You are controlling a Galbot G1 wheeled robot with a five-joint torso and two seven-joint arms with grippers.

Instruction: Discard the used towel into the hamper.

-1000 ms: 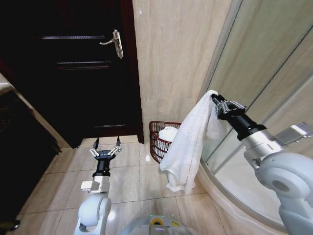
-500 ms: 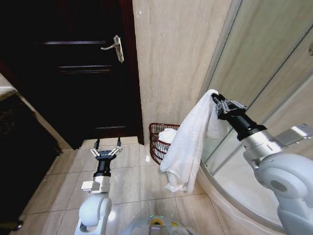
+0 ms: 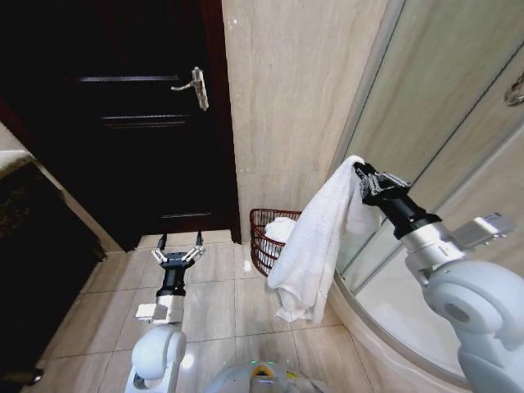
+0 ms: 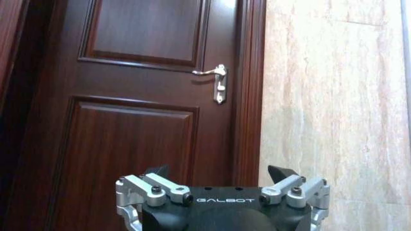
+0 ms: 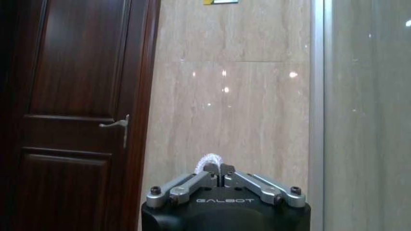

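Change since a moment ago: door handle and hamper sit slightly lower and to the right in the head view, so the camera has shifted a little; both arms and the hanging towel keep the same pose.
Right tool: raised at the robot's right near the glass shower screen, fingers closed tight on a pinch of the towel; in the right wrist view a white tuft shows between the closed tips.
Towel: white, hanging from that pinch in one long drape, its lower end loose above the floor tiles and clear of them.
Hamper: dark red-brown wire basket on the floor by the beige wall, below and to the left of the right tool; something white already lies inside; the towel partly covers its right side.
Left tool: idle, low at the robot's left over the tiles, fingers spread wide and holding nothing, pointed at the dark wooden door.
Risk: a release from here would likely drop the cloth beside the basket or leave it hung over the rim, since the pinch looks off to the side of the opening, not over it.
Risk: the small pinch could slip under the weight of the cloth.
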